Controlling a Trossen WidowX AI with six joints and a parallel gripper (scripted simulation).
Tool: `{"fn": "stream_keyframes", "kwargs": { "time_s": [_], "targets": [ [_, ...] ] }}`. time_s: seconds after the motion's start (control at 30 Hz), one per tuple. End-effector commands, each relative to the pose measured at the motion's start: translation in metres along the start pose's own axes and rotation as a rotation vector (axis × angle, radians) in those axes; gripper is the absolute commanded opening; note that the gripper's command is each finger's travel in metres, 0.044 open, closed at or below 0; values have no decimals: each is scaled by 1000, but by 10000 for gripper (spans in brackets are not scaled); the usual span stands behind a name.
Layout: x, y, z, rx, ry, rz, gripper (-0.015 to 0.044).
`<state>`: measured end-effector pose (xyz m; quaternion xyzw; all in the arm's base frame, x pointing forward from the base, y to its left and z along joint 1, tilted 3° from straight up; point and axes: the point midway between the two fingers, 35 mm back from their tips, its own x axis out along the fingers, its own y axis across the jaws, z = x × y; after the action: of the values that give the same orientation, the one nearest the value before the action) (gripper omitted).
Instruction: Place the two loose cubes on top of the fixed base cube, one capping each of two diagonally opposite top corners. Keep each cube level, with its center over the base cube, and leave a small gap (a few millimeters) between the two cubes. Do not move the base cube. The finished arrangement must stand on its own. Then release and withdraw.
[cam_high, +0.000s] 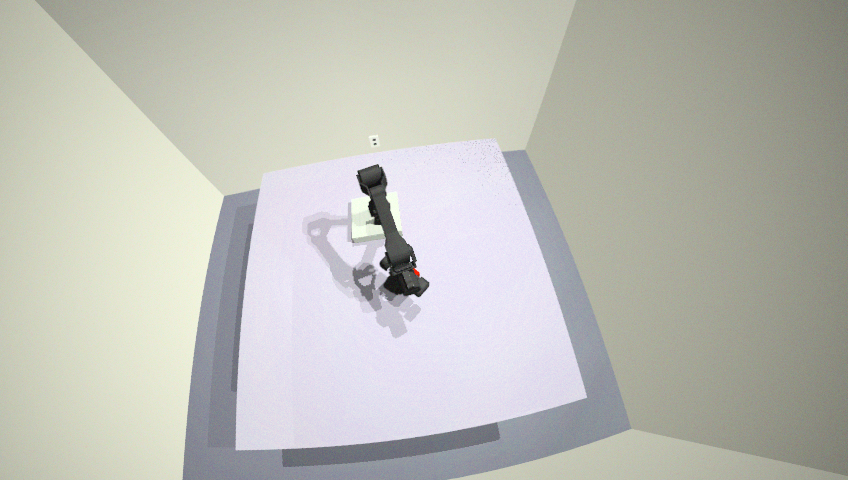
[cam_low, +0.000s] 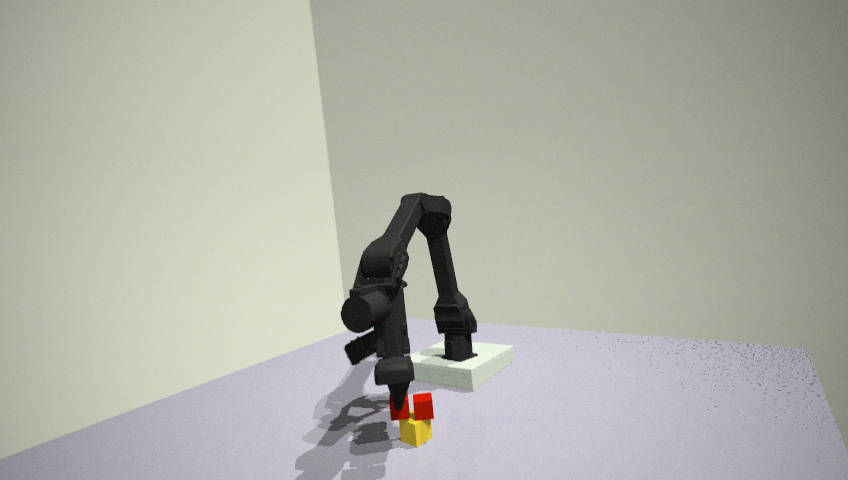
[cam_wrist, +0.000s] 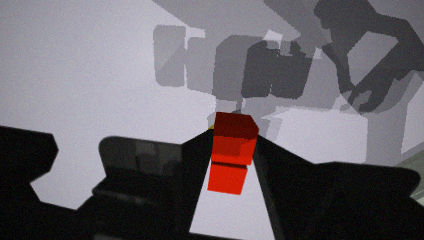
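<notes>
Can see, in the top and exterior views but not the wrist view, one black six-joint arm (cam_high: 389, 228) (cam_low: 443, 267). Low center in the exterior view, find one gripper (cam_high: 421, 286) (cam_low: 399, 406) (cam_wrist: 232, 136), partly open, clamped on a level red cube (cam_low: 404, 414) (cam_wrist: 235, 142) above the left of one yellow base cube (cam_low: 414, 434); cannot tell if touching. Count two red cubes, with the other red cube (cam_low: 423, 406) (cam_wrist: 227, 179) at right atop yellow.

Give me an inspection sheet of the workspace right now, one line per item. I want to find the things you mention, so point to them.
Surface: pale lilac tabletop (cam_high: 476, 333) (cam_low: 595, 404), shadows across it
Base cube: yellow (cam_low: 414, 433), on the tabletop
Placed cube: right-hand red cube in the exterior view (cam_low: 423, 406), on the base cube
Held cube: other red cube (cam_low: 393, 414), beside it, gap visible; full seating unclear
Gripper (cam_low: 398, 407): shut on the held cube
Clutter: nothing seen
Cables: nothing seen
Surroundings: plain walls, wall outlet (cam_high: 374, 141)
</notes>
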<state>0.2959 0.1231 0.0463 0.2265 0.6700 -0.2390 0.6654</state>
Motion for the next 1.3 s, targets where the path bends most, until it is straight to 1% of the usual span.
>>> {"fn": "stream_keyframes", "kwargs": {
  "time_s": [0.0,0.9,1.03,1.2,1.27],
  "targets": [
    [2,-1,-1,-4,5,-3,105],
    [4,-1,-1,-4,5,-3,105],
    [4,-1,-1,-4,5,-3,205],
    [4,-1,-1,-4,5,-3,205],
    [-3,-1,-1,-1,2,-3,205]
  ]
}}
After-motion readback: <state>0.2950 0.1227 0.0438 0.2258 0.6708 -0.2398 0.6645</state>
